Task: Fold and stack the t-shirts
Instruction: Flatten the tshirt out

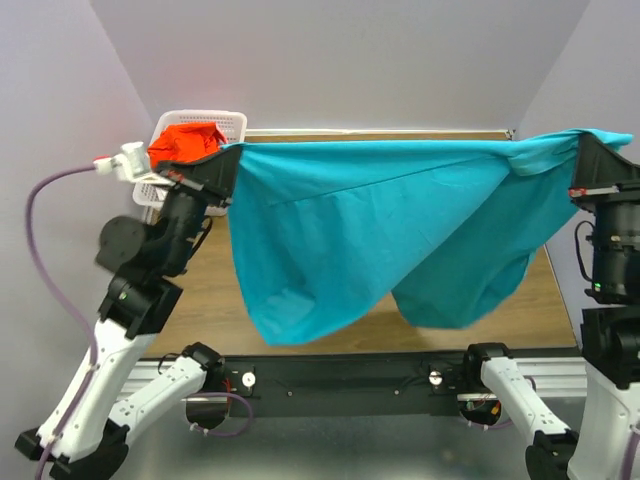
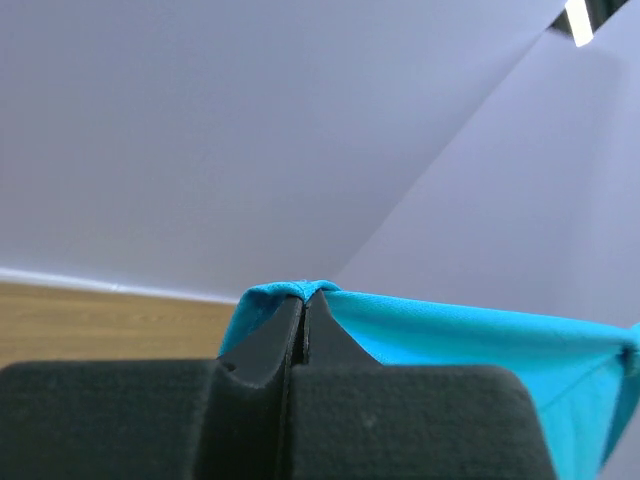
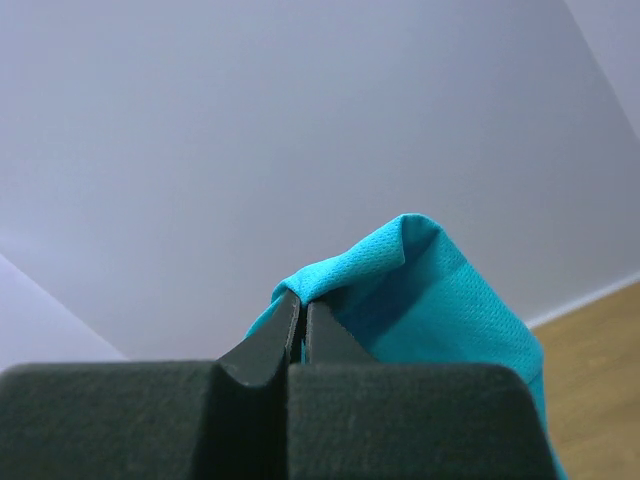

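Note:
The large teal-blue t-shirt (image 1: 380,230) hangs stretched in the air between both arms, its lower folds dangling over the table. My left gripper (image 1: 228,152) is shut on its left top corner; in the left wrist view the cloth (image 2: 450,330) bunches over the closed gripper (image 2: 303,298). My right gripper (image 1: 583,140) is shut on the right top corner, where the cloth (image 3: 430,290) folds over the closed gripper (image 3: 303,305). The orange-red t-shirt (image 1: 185,140) lies crumpled in the basket. The white and dark blue shirts are out of view.
A white lattice basket (image 1: 232,122) stands at the back left of the wooden table (image 1: 205,300). Grey walls close in behind and at both sides. The arm bases sit on the black rail (image 1: 340,375) at the near edge.

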Controlling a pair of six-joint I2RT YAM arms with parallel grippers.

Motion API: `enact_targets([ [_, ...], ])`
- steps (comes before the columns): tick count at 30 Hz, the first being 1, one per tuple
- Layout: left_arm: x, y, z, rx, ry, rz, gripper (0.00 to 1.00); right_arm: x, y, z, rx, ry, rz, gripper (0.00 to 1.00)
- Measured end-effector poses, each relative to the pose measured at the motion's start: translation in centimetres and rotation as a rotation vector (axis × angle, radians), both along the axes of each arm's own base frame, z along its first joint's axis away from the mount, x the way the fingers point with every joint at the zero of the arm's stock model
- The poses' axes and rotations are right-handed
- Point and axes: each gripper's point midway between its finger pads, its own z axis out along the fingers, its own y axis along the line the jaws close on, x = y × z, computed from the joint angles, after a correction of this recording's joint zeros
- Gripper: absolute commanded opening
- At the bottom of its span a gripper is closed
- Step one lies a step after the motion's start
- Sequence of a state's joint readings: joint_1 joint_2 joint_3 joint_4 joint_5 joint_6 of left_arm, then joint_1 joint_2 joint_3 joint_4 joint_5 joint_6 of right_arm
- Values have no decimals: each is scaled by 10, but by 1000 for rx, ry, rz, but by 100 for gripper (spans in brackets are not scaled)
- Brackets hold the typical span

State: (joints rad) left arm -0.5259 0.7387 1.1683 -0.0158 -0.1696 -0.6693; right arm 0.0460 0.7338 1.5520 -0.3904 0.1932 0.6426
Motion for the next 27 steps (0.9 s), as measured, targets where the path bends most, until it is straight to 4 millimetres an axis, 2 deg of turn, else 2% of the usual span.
enact_targets([
  [2, 24, -10, -25, 36, 75, 17, 0, 19, 1, -22, -4, 64, 0, 1],
  [4, 55, -23, -63, 86, 178, 41, 0, 46, 2, -54, -8, 150, 0, 1],
  [6, 84, -36, -114, 152, 301, 62, 0, 83, 4, -108, -13, 298, 0, 1],
  [7, 103, -44, -154, 203, 391, 76, 4, 99, 5, -136, -14, 366, 1, 1],
  [8, 113, -48, -181, 236, 450, 82, 12, 120, 6, -181, -18, 484, 1, 1],
  [9, 124, -52, -216, 280, 527, 90, 38, 136, 6, -222, -22, 587, 1, 1],
  [11, 139, -58, -292, 380, 692, 98, 59, 156, 8, -302, -29, 785, 1, 1],
  [12, 142, -58, -325, 422, 769, 102, 70, 158, 8, -324, -31, 843, 2, 1],
  [14, 144, -56, -382, 497, 899, 107, 73, 159, 9, -397, -38, 1038, 10, 1],
  [15, 144, -55, -405, 529, 954, 108, 75, 159, 11, -414, -39, 1087, 17, 1],
  [17, 142, -54, -432, 566, 1018, 98, 76, 162, 13, -434, -39, 1144, 32, 1],
  [18, 141, -53, -439, 574, 1035, 96, 76, 165, 15, -441, -38, 1160, 41, 1],
  [20, 140, -55, -439, 573, 1037, 84, 76, 169, 17, -450, -37, 1180, 54, 1],
  [23, 139, -57, -434, 558, 1017, 70, 77, 172, 18, -453, -37, 1182, 59, 1],
  [27, 119, -52, -442, 545, 1025, 45, 77, 174, 18, -451, -41, 1170, 59, 1],
])
